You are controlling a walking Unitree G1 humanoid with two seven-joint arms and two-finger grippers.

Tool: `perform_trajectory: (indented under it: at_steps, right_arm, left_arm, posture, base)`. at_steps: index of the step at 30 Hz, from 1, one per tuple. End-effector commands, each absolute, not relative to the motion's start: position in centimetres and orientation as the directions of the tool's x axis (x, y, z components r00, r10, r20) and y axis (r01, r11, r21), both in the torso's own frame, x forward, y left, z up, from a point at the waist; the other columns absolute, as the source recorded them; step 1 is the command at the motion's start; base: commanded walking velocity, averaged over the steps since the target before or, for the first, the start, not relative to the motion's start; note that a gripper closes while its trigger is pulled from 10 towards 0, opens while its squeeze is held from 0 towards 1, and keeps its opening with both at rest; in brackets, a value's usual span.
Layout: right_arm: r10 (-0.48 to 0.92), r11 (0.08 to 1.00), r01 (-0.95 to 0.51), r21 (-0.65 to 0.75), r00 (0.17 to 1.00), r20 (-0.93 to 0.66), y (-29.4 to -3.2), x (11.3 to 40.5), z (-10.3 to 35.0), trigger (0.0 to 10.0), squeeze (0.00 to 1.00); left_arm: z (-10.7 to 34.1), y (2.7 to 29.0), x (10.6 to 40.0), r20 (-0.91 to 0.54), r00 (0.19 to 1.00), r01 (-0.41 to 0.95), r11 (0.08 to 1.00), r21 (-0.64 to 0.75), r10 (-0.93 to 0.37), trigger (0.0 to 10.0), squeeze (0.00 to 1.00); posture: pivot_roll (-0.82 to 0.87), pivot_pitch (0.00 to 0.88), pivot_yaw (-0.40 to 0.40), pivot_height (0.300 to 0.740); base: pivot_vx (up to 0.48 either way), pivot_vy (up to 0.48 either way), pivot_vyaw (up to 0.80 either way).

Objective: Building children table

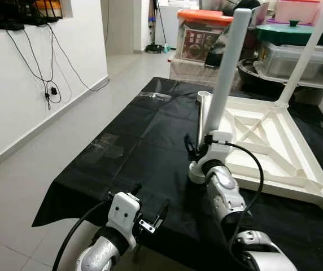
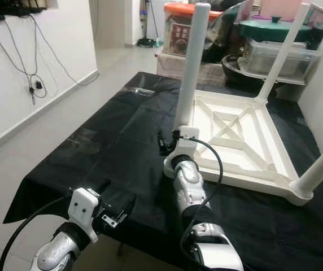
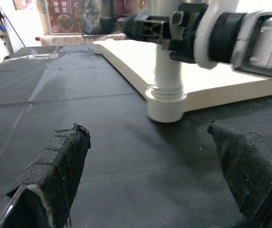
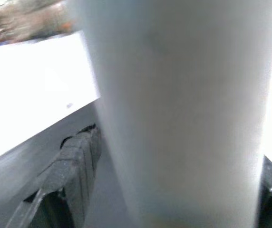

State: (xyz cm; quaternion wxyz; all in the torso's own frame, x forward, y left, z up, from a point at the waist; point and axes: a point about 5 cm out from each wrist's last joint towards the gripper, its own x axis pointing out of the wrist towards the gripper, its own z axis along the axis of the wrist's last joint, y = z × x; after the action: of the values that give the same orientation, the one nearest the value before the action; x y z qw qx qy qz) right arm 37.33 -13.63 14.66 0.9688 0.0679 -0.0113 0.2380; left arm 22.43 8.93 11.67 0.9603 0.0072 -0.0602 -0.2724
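Left gripper (image 1: 150,217): lower left of the head view, low over the near edge of the black sheet (image 1: 127,141). Its two black fingers (image 3: 60,171) stand wide apart with nothing between them; the wrist view shows only black sheet in the gap, and the tips touch no part of the table.

Right gripper (image 1: 198,148): centre of the head view, at the base of the near-left table leg (image 1: 225,84). In the right wrist view a finger (image 4: 74,166) sits on each side of the blurred white tube, so the fingers are open around the leg, just above the corner socket (image 3: 167,102).

Children's table (image 1: 274,147): one, white plastic, lying upside down on the black sheet at centre right, cross-braced underside facing up.

Table legs: three stand upright in corner sockets, namely the one at centre, one at the far corner in the upper right (image 1: 308,56), and one at the near right edge (image 2: 319,169). The fourth socket, at the far-left corner, is empty.

Black sheet: one, covering the work table under the children's table.

Storage boxes (image 1: 297,59): several stacked along the top of the frame, one with an orange lid (image 1: 204,17).

Wall cables (image 1: 48,84): hanging at upper left.
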Motion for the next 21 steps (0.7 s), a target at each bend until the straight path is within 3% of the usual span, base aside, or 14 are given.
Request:
perform_trajectory:
  at_steps: [1, 3, 4, 5, 6, 7, 8, 12, 13, 14, 15, 18, 19, 21]
  right_arm:
    - [0.821, 0.56, -0.811, 0.167, 0.57, 0.013, -10.2, 35.9, 14.7, 10.0, 0.0]
    - [0.821, 0.56, -0.811, 0.167, 0.57, 0.013, -10.2, 35.9, 14.7, 10.0, 0.0]
    - [0.892, 0.447, -0.88, 0.157, 0.451, -0.016, -9.7, 35.5, 14.8, 10.0, 0.0]
    - [0.892, 0.447, -0.88, 0.157, 0.451, -0.016, -9.7, 35.5, 14.8, 10.0, 0.0]
    - [0.929, 0.369, -0.917, 0.154, 0.367, -0.04, -9.2, 35.2, 14.8, 10.0, 0.0]
    - [0.929, 0.369, -0.917, 0.154, 0.367, -0.04, -9.2, 35.2, 14.8, 10.0, 0.0]
    - [0.949, 0.313, -0.941, 0.131, 0.306, -0.073, -8.6, 35.1, 14.7, 10.0, 0.0]
    - [0.96, 0.269, -0.957, 0.11, 0.258, -0.104, -8.0, 35.2, 14.6, 10.0, 0.0]
    - [0.962, 0.255, -0.963, 0.088, 0.244, -0.122, -7.5, 35.3, 14.7, 3.3, 0.0]
    - [0.962, 0.255, -0.963, 0.088, 0.244, -0.122, -7.5, 35.3, 14.7, 3.3, 0.0]
    - [0.959, 0.265, -0.962, 0.07, 0.256, -0.119, -7.1, 35.5, 14.8, 0.0, 0.0]
    - [0.919, 0.395, -0.917, 0.058, 0.394, -0.031, -7.4, 36.1, 15.6, 0.0, 0.0]
    - [0.919, 0.395, -0.917, 0.058, 0.394, -0.031, -7.4, 36.1, 15.6, 0.0, 0.0]
    - [0.858, 0.512, -0.856, 0.076, 0.513, -0.003, -8.1, 36.6, 15.6, 0.0, 0.0]
  left_arm:
    - [11.6, 8.8, 22.4, 0.104, 0.843, 0.527, 0.849, 0.042, -0.528, 10.0, 0.0]
    - [11.6, 8.8, 22.4, 0.104, 0.843, 0.527, 0.849, 0.042, -0.528, 10.0, 0.0]
    - [11.5, 8.8, 22.4, 0.104, 0.843, 0.527, 0.849, 0.041, -0.528, 10.0, 0.0]
    - [11.5, 8.8, 22.4, 0.104, 0.843, 0.527, 0.849, 0.041, -0.528, 10.0, 0.0]
    - [11.5, 8.8, 22.4, 0.103, 0.842, 0.528, 0.848, 0.041, -0.53, 10.0, 0.0]
    - [11.5, 8.8, 22.4, 0.103, 0.842, 0.528, 0.848, 0.041, -0.53, 10.0, 0.0]
    - [11.6, 8.7, 22.4, 0.102, 0.842, 0.529, 0.847, 0.041, -0.53, 10.0, 0.0]
    - [11.6, 8.7, 22.3, 0.102, 0.842, 0.528, 0.848, 0.042, -0.53, 10.0, 0.0]
    - [11.6, 8.7, 22.3, 0.103, 0.843, 0.527, 0.849, 0.043, -0.529, 10.0, 0.0]
    - [11.6, 8.7, 22.3, 0.103, 0.843, 0.527, 0.849, 0.043, -0.529, 10.0, 0.0]
    - [11.6, 8.7, 22.3, 0.103, 0.843, 0.526, 0.849, 0.044, -0.528, 10.0, 0.0]
    - [11.6, 8.8, 22.3, 0.102, 0.843, 0.526, 0.849, 0.043, -0.528, 10.0, 0.0]
    - [11.6, 8.8, 22.3, 0.102, 0.843, 0.526, 0.849, 0.043, -0.528, 10.0, 0.0]
    - [11.6, 8.8, 22.3, 0.101, 0.843, 0.527, 0.849, 0.043, -0.528, 10.0, 0.0]
  posture:
    - [0.19, 0.0, -0.074, 0.74]
    - [0.19, 0.0, -0.074, 0.74]
    - [0.19, 0.0, -0.066, 0.74]
    - [0.19, 0.0, -0.066, 0.74]
    - [0.19, 0.0, -0.068, 0.74]
    - [0.19, 0.0, -0.068, 0.74]
    - [0.2, 0.0, -0.075, 0.74]
    - [0.21, 0.0, -0.08, 0.74]
    - [0.21, 0.0, -0.08, 0.74]
    - [0.21, 0.0, -0.08, 0.74]
    - [0.21, 0.0, -0.082, 0.74]
    - [0.21, 0.0, -0.079, 0.74]
    - [0.21, 0.0, -0.079, 0.74]
    - [0.2, 0.0, -0.079, 0.74]
  base:
    - [0.0, 0.0, 0.0]
    - [0.0, 0.0, 0.0]
    - [0.0, 0.0, 0.0]
    - [0.0, 0.0, 0.0]
    - [0.0, 0.0, 0.0]
    - [0.0, 0.0, 0.0]
    - [0.0, 0.0, 0.0]
    - [0.0, 0.0, 0.0]
    - [0.0, 0.0, 0.0]
    - [0.0, 0.0, 0.0]
    - [0.0, 0.0, 0.0]
    - [0.0, 0.0, 0.0]
    - [0.0, 0.0, 0.0]
    - [0.0, 0.0, 0.0]
